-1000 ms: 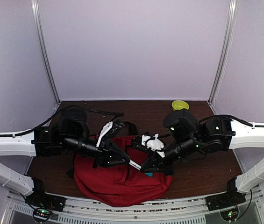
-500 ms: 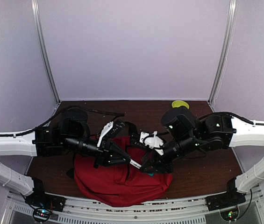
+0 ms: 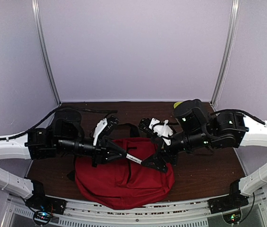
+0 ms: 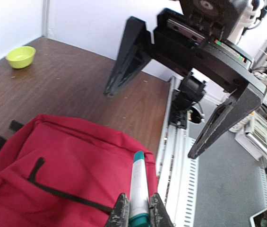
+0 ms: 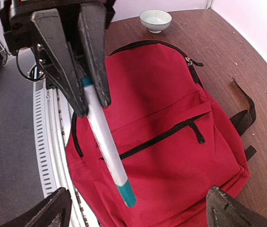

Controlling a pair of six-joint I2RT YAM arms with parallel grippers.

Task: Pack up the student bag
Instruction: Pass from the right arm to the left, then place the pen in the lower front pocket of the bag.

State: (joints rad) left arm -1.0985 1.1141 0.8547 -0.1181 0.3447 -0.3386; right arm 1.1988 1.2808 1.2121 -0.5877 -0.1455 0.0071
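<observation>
The student bag (image 3: pixel 124 182), a red backpack, lies flat on the brown table with its front up and its front pocket zip closed; it also shows in the wrist views (image 4: pixel 67 161) (image 5: pixel 171 118). My left gripper (image 3: pixel 123 155) (image 4: pixel 138 209) (image 5: pixel 93 105) is shut on a white marker with teal ends (image 3: pixel 134 159) (image 4: pixel 138 182) (image 5: pixel 106 144), holding it above the bag. My right gripper (image 3: pixel 146 156) (image 4: pixel 150 123) (image 5: pixel 140 213) stands wide open. The marker's free tip hangs between its fingers without touching them.
A yellow-green bowl (image 3: pixel 181 105) (image 4: pixel 21 56) sits at the back right, partly behind the right arm. A pale bowl (image 5: pixel 155 20) is beyond the bag's far end. Black straps (image 5: pixel 244 118) trail off the bag. A slotted metal rail (image 4: pixel 176 156) runs along the near edge.
My right gripper has opened wide, let go of the marker's end and drawn back to the right. The left gripper keeps the marker and has shifted slightly left.
</observation>
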